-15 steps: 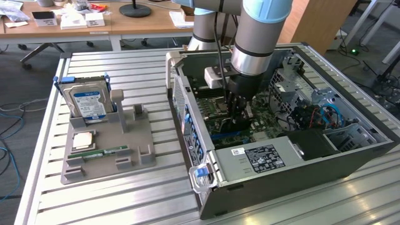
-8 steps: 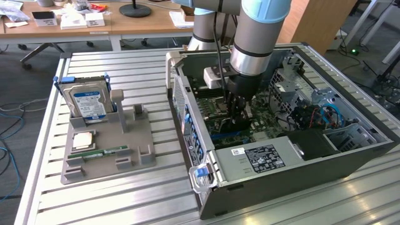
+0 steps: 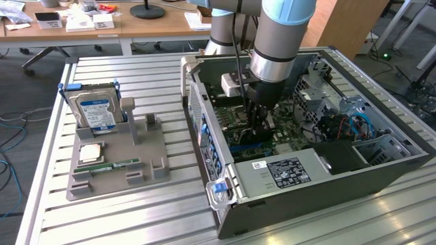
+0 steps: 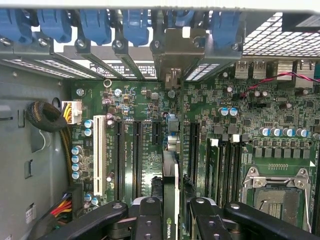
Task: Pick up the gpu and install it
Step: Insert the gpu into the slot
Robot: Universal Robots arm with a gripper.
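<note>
The gpu [image 4: 170,180] stands on edge over the green motherboard [image 4: 250,115], seen from above as a thin dark strip in line with the long expansion slots. Its metal end bracket [image 4: 175,52] sits at the case's rear slot openings, under the blue latches. My gripper [image 4: 172,222] is shut on the gpu, one black finger on each face. In the exterior view my gripper [image 3: 258,126] reaches straight down into the open computer case [image 3: 402,135]. Whether the card is seated in its slot I cannot tell.
At the exterior view's left, a grey fixture [image 3: 146,153] holds a hard drive [image 3: 97,113], a CPU [image 3: 91,153] and a RAM stick [image 3: 116,166]. A power supply [image 3: 286,172] fills the case's near end. Cables [image 4: 47,117] lie beside the motherboard.
</note>
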